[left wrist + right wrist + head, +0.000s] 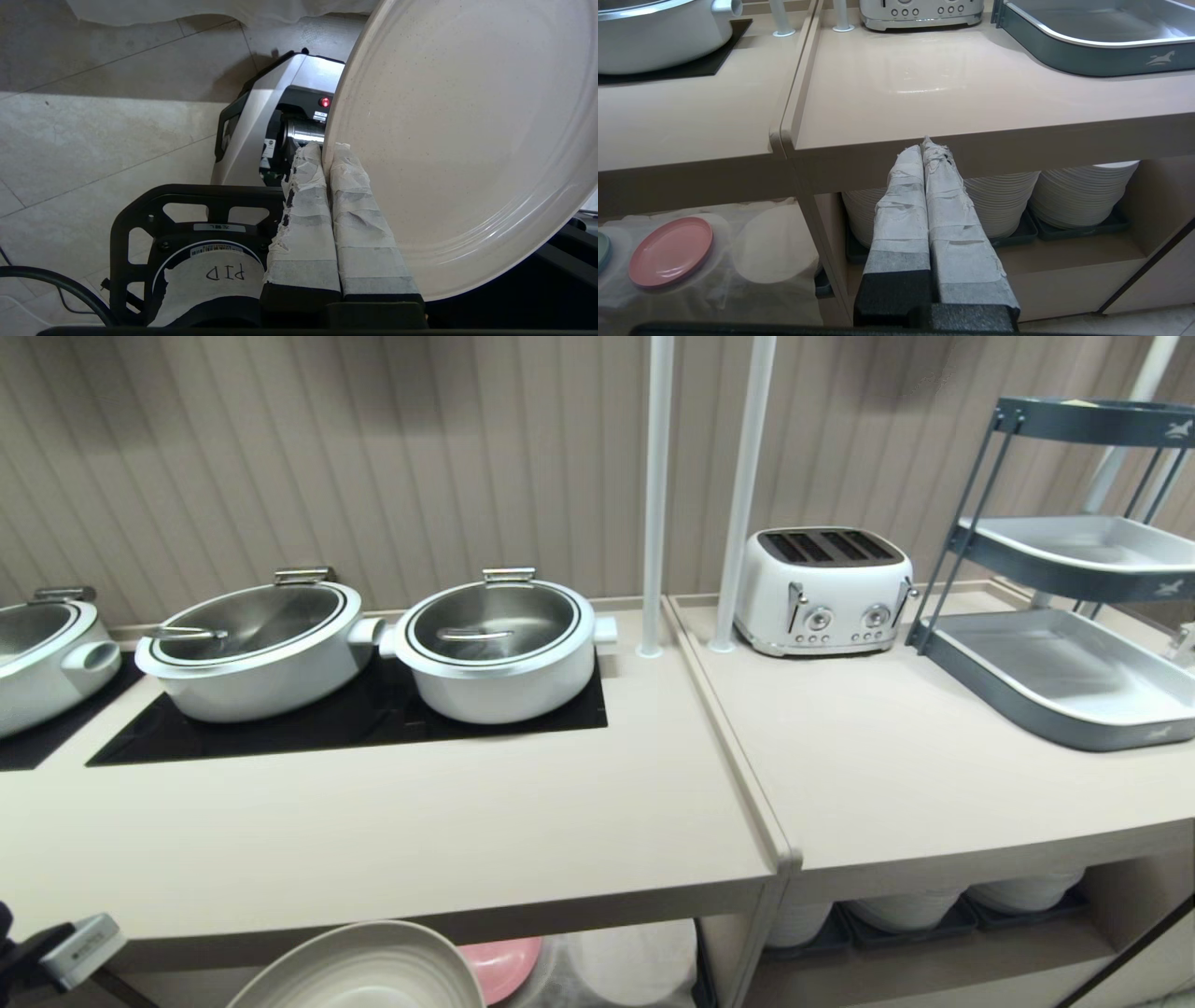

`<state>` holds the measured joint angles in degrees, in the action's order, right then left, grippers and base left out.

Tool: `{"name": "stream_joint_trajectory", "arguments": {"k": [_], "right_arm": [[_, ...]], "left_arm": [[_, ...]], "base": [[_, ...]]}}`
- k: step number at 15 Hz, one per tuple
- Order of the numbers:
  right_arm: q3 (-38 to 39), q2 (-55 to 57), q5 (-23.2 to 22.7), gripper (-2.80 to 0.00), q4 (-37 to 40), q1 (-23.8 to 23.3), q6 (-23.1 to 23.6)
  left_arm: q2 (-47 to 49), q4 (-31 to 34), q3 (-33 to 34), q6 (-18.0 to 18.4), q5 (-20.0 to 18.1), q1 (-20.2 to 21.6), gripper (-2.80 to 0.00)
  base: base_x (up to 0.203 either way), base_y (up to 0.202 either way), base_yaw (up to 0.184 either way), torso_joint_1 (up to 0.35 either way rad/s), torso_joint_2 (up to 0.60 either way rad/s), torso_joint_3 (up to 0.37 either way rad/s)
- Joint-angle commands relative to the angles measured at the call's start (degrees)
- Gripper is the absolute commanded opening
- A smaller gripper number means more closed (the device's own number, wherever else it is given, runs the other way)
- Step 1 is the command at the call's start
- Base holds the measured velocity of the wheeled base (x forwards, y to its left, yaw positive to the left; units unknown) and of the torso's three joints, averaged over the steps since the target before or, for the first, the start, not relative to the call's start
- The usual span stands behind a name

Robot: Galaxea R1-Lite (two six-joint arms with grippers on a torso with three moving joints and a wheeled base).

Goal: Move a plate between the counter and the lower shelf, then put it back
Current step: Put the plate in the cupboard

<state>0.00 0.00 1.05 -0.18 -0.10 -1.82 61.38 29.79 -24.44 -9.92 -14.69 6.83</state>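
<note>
My left gripper (325, 151) is shut on the rim of the cream-beige plate (458, 140), one taped finger on each side of the edge. In the head view the plate (364, 971) hangs tilted just below and in front of the counter's (373, 831) front edge, before the lower shelf (635, 961) with its white cloth (775, 252). A piece of the left arm (75, 947) shows at the bottom left corner. My right gripper (923, 144) is shut on nothing, held still in front of the toaster worktop's front edge.
Three lidded white pots (499, 644) stand on black hob panels. A white toaster (822, 588), two white poles (653, 495) and a grey tiered tray rack (1055, 681) stand to the right. A pink plate (670, 252) lies on the cloth. Tall white plate stacks (1083, 191) fill the right recess.
</note>
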Motion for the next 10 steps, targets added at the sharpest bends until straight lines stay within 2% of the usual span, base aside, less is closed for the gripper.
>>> {"name": "stream_joint_trajectory", "arguments": {"k": [1,10], "right_arm": [[0.00,0.00,0.01,-2.80,0.01,0.01,-0.03],[0.00,0.00,0.01,-2.80,0.01,0.01,-0.03]], "left_arm": [[0.14,0.18,0.10,-0.10,-0.08,0.03,-2.80],[0.23,0.09,0.45,-0.10,-0.43,-0.06,-2.80]], "base": [[0.000,0.000,0.000,-0.074,0.16,0.082],[0.000,0.000,0.000,-0.091,0.20,0.102]]}}
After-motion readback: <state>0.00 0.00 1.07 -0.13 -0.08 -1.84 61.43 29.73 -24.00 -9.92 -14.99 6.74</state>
